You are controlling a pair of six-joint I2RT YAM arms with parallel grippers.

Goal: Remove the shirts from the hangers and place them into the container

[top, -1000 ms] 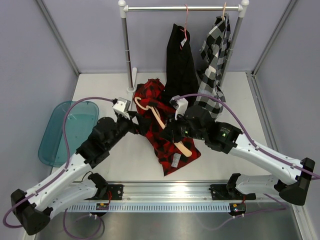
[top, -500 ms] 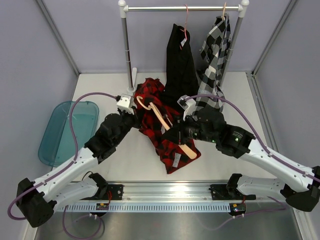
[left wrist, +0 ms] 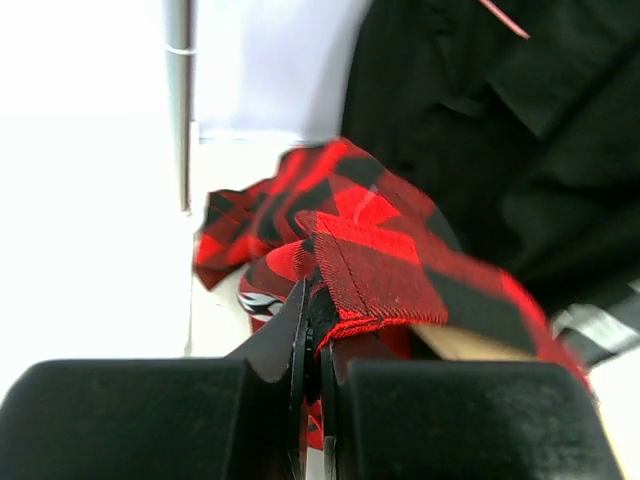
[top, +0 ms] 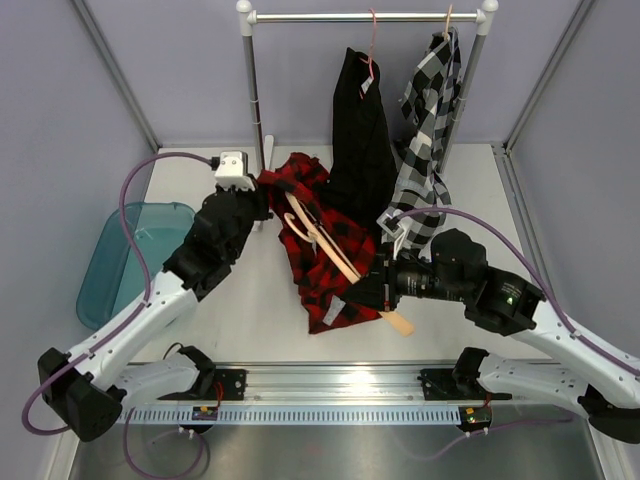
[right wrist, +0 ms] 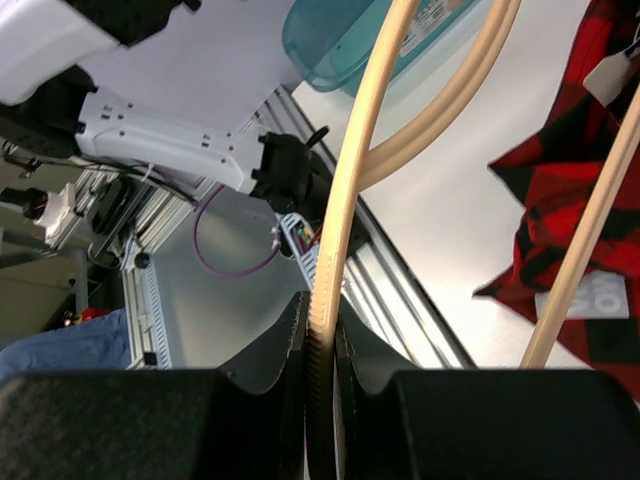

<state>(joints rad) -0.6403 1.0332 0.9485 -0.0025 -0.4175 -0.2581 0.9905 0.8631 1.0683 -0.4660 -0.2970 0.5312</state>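
Nearest the arm bases, the right fingers (right wrist: 303, 335) are shut tight on a light wooden hanger (top: 335, 250) near its low end. The wrist view shows the pale, notched bar pinched between them. The hanger slants across the red-and-black plaid shirt (top: 318, 262), which lies crumpled in the middle of the white surface (top: 250, 300). A white label (right wrist: 598, 296) sits at the shirt's near hem and carries grey print, too blurred to read. At the shirt's far left edge, the left fingers (left wrist: 305, 335) are closed on a stitched fold of the plaid cloth. The container (top: 120, 265) is a shallow teal tub at the left edge of the surface, well apart from the shirt. A sticker (right wrist: 432, 18) shows on the container, but its print is too small to read. At the back, a black shirt (top: 360, 150) hangs from a thin pink hanger (top: 372, 50) on the steel rail (top: 320, 16). A small pale tag shows near its collar, and the writing cannot be read. Beside it, the black-and-white checked shirt (top: 425, 130) hangs from a second wooden hanger (top: 447, 22).
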